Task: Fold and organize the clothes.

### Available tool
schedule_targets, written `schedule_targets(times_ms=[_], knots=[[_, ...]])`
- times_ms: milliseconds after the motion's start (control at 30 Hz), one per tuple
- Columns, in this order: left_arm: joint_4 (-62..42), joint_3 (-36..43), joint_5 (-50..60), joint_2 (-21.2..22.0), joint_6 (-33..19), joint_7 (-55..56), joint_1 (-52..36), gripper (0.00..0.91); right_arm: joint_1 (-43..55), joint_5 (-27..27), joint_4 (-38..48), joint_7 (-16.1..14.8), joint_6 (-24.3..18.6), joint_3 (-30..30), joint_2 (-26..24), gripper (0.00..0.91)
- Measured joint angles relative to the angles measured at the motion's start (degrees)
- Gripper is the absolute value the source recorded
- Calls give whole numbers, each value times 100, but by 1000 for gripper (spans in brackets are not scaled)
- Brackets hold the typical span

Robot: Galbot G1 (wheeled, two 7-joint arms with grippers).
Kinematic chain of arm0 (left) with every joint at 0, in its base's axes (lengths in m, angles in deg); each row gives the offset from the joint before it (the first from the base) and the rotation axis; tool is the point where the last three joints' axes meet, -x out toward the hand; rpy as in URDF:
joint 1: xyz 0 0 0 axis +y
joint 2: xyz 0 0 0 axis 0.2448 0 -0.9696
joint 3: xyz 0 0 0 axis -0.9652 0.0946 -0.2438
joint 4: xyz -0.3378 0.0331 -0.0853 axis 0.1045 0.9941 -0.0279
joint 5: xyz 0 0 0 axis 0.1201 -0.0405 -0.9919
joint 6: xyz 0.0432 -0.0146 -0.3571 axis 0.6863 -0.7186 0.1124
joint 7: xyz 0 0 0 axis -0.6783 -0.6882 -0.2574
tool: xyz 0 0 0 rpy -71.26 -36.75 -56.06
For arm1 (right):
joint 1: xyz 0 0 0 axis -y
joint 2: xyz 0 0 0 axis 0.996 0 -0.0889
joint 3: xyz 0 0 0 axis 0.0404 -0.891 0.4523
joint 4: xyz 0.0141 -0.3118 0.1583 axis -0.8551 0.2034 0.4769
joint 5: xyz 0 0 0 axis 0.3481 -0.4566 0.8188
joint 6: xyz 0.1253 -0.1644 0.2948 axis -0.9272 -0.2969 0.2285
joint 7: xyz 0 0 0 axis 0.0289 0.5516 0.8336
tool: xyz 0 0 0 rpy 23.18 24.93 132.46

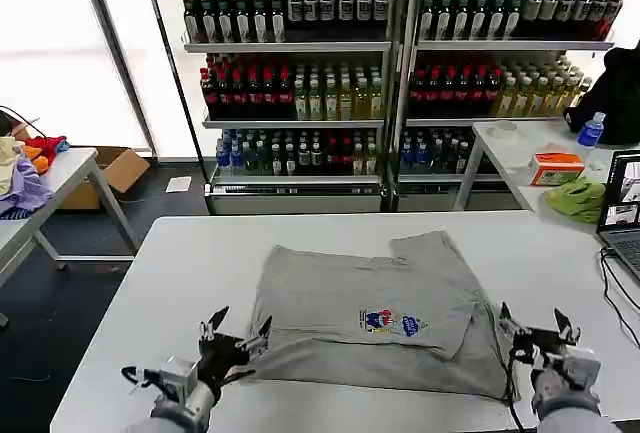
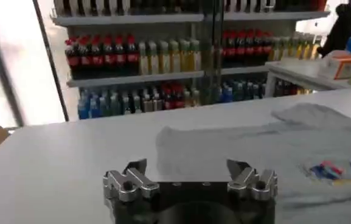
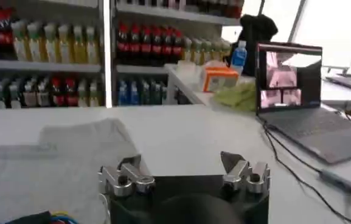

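White desk (image 1: 180, 283) bearing grey T-shirt (image 1: 370, 303); left claw (image 1: 235, 338) at seven o'clock, right claw (image 1: 540, 338) at five, both spread; fold pending, hem corners need gripping.

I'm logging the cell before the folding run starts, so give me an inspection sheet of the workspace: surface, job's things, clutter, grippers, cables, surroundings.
Surface: white rectangular table, bare around the garment.
Job's things: one grey short-sleeved cotton T-shirt with a small multicoloured chest print, lying partly folded and flat at the table's middle.
Clutter: open laptop at the table's right edge.
Grippers: left gripper open, at the shirt's near left edge; right gripper open, at its near right corner.
Cables: dark cable running from the laptop along the right side.
Surroundings: shelves of bottled drinks behind; side table with lime-green cloth and orange box; cardboard box on the floor.
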Motion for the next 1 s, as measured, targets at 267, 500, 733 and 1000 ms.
schedule_targets(times_ms=[267, 500, 733, 1000], knots=[[-1159, 415, -372, 85, 58, -140, -1381, 907, 1342, 38, 1101, -243, 93, -647, 15, 907], [-2200, 834, -617, 71, 104, -266, -2466, 907, 2367, 54, 2071, -448, 132, -1313, 87, 907], [-3113, 1244, -776, 140, 150, -383, -3362, 907, 3090, 27, 2907, -539, 144, -1790, 221, 907], [-3913, 1558, -778, 271, 185, -424, -4035, 907, 3666, -62, 3777, -670, 106, -2007, 406, 907]])
